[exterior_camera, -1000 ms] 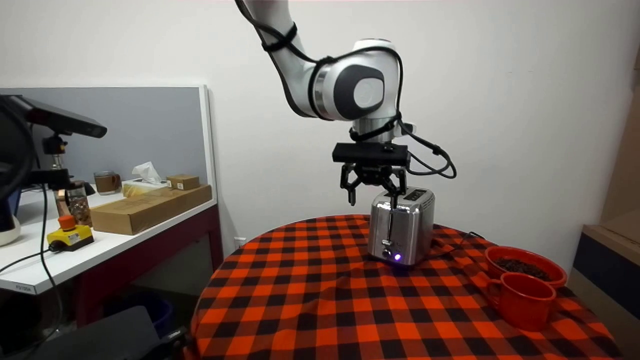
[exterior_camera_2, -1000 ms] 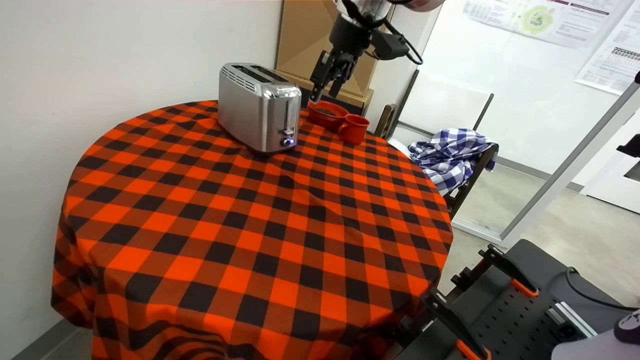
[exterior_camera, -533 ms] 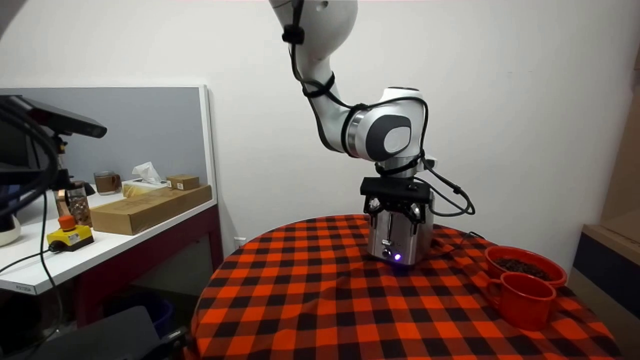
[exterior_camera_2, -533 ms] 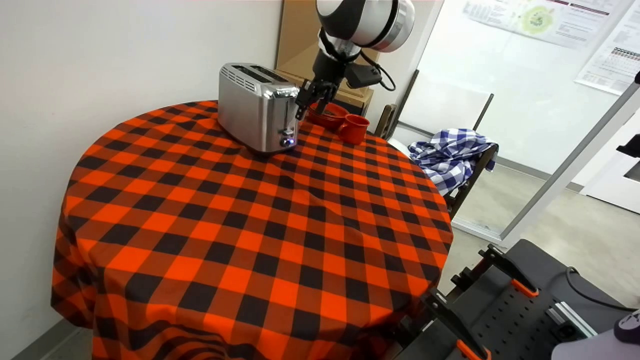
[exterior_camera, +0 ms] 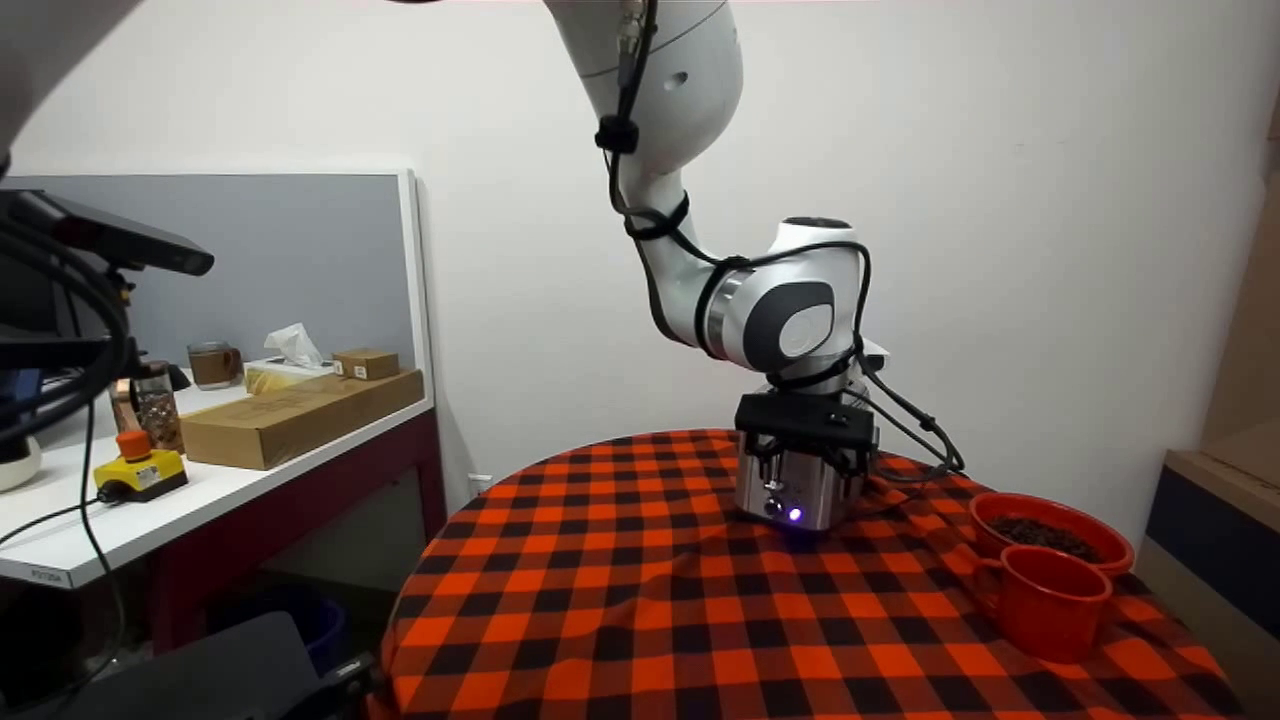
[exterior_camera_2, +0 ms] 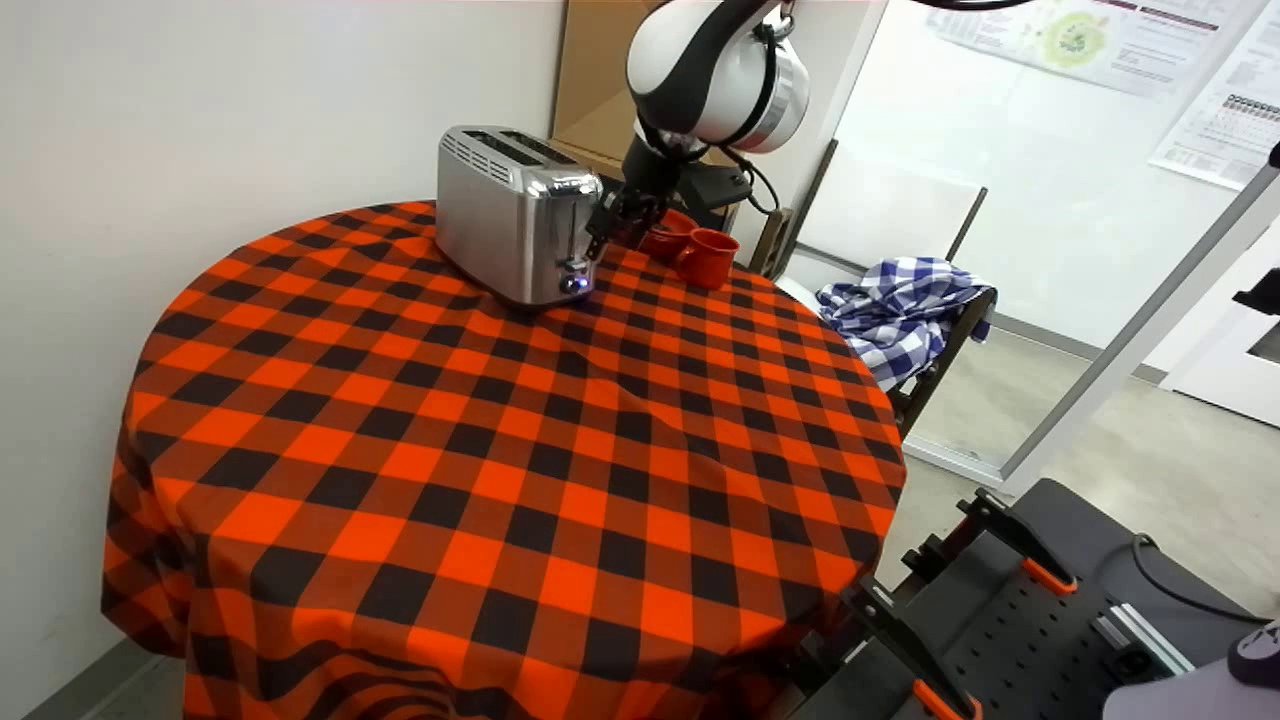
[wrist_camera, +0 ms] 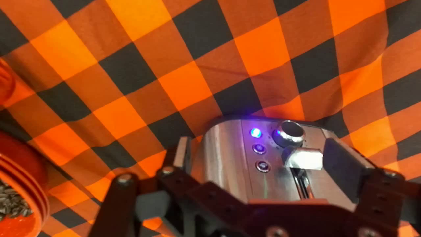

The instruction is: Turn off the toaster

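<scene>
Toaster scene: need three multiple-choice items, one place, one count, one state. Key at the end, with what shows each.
1. Where is the gripper?
A) Over the white desk
B) At the control end of the toaster
C) Above the red mug

2. How many slots does the toaster's top have?
A) Two
B) One
C) Four

3. What is the state of the indicator light?
A) Dark
B) Glowing red
C) Glowing blue-violet

1 B: both exterior views show it close to the face with the knob and lever.
2 A: an exterior view shows two dark openings side by side.
3 C: the wrist view shows it lit beside the knob.
</scene>
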Available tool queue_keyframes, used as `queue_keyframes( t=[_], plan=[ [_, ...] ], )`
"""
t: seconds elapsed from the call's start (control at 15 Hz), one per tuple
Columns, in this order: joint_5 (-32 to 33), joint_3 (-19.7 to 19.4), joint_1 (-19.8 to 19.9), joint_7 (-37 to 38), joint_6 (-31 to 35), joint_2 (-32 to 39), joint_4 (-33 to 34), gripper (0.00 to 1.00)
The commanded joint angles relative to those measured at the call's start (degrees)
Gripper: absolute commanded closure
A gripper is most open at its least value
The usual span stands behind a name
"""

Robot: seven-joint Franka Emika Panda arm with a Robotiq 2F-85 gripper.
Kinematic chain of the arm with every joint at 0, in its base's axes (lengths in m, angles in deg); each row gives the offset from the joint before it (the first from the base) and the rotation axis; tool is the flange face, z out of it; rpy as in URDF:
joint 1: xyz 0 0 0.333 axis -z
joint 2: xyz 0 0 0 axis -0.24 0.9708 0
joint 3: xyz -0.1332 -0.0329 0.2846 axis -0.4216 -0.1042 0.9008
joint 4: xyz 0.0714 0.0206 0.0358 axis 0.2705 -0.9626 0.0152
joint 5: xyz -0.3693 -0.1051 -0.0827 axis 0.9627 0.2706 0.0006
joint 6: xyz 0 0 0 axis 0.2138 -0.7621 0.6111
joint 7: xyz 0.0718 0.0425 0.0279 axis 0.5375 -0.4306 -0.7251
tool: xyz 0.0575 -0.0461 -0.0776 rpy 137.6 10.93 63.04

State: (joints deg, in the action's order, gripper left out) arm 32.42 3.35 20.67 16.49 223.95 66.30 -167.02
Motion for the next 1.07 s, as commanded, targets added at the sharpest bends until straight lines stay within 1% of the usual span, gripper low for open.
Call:
queue_keyframes(
  t=[0.0, 0.27, 0.4, 0.67, 0.8, 1.0],
  plan=[
    [1.87, 2.22, 2.67, -0.53, 4.93, 0.01, -2.72, 0.00],
    [3.04, 3.81, 4.91, -0.79, 10.29, 0.32, -6.15, 0.00],
    [4.24, 3.69, 5.58, -0.06, 14.56, 0.93, -7.36, 0.00],
    [7.30, 5.17, 8.38, 0.00, 20.14, 2.66, -7.94, 0.00],
    [9.26, 6.28, 9.67, 0.11, 22.25, 3.75, -7.77, 0.00],
    [11.75, 9.56, 12.56, -0.04, 24.56, 5.62, -7.14, 0.00]
  ],
)
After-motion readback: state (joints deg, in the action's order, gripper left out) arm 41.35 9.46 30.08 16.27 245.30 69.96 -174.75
